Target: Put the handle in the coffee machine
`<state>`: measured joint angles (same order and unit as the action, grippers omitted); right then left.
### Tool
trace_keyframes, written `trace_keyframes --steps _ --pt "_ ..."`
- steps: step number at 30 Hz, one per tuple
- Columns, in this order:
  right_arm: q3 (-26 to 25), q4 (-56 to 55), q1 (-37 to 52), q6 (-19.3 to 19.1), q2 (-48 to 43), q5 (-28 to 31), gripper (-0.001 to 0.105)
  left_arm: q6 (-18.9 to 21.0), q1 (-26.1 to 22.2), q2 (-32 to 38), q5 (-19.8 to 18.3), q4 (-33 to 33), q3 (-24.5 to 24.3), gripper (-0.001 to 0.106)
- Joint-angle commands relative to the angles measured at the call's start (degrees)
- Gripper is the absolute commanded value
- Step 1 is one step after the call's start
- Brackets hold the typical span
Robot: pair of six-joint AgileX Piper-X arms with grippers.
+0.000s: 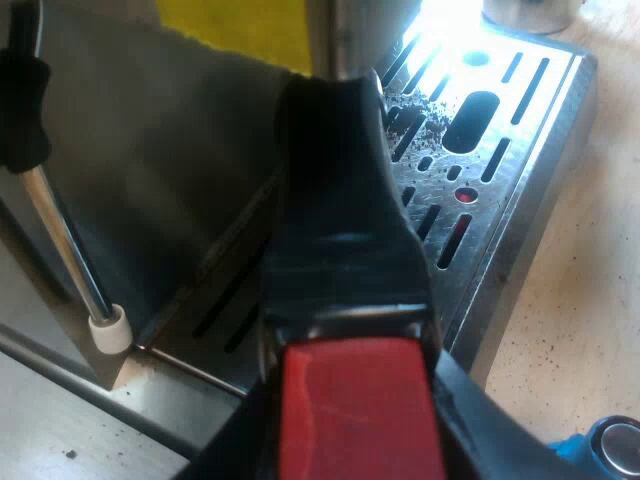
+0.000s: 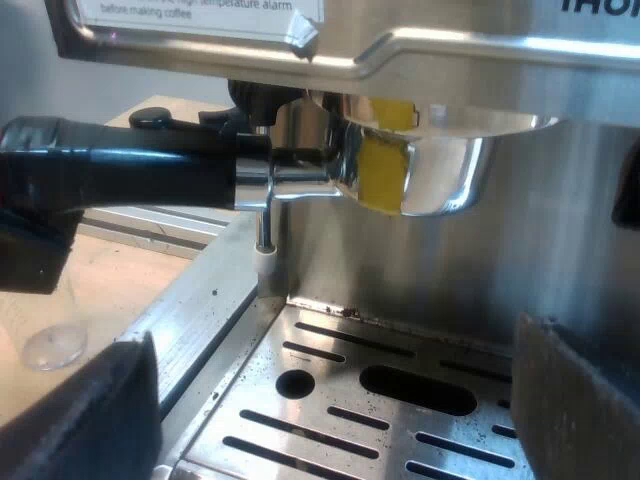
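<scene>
One holder (image 2: pixel 440 170): its metal bowl sits against the underside of the espresso machine (image 2: pixel 480 40) front, rim hidden, so seating cannot be judged. Left gripper (image 1: pixel 355 430) is clamped on the dark handle at its red end. Right gripper (image 2: pixel 335 360) is apart and empty over the drip tray (image 2: pixel 420 440). One steam wand (image 2: pixel 265 250) hangs just beside the handle. One blue tamper (image 1: pixel 610 450) stands on the desk (image 1: pixel 580 300) — cut off.
</scene>
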<state>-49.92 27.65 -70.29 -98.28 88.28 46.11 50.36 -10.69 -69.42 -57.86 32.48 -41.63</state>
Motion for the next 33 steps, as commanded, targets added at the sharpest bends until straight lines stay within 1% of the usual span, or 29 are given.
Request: trace_keyframes --steps 1,5,9,16,20,25,27,28,31,33 --pt "0.1 0.9 0.1 -1.0 -0.2 0.2 0.074 -1.4 0.1 1.5 -11.6 -2.8 -1.4 0.000" --pt "0.1 0.9 0.1 -1.0 -0.2 0.2 0.074 -1.4 0.1 1.5 -12.6 -3.0 -1.4 0.000" --pt "0.1 0.9 0.1 -1.0 -0.2 0.2 0.074 -1.4 0.1 1.5 -15.8 -3.7 -1.4 0.000" --pt "0.1 0.9 0.1 -1.0 -0.2 0.3 0.074 -1.4 0.5 1.5 -16.6 -6.5 -1.4 0.000" --pt "0.1 0.9 0.1 -1.0 -0.2 0.3 0.074 -1.4 1.7 1.5 -16.6 -7.2 -1.4 0.000" --pt "0.1 0.9 0.1 -1.0 -0.2 0.3 0.074 -1.4 2.3 1.5 -15.3 -7.3 -1.4 0.000" --pt "0.1 0.9 0.1 -1.0 -0.2 0.3 0.074 -1.4 2.3 1.5 -12.0 -7.5 -1.4 0.000" --pt "0.1 0.9 0.1 -1.0 -0.2 0.3 0.074 -1.4 2.3 1.4 -11.3 -7.6 -1.4 0.000" --pt "0.1 0.9 0.1 -1.0 -0.2 0.3 0.074 -1.4 2.3 1.4 -11.1 -7.8 -1.4 0.000" --pt "0.1 0.9 0.1 -1.0 -0.2 0.3 0.074 -1.0 2.3 1.4 -10.8 -9.3 -1.4 0.000"
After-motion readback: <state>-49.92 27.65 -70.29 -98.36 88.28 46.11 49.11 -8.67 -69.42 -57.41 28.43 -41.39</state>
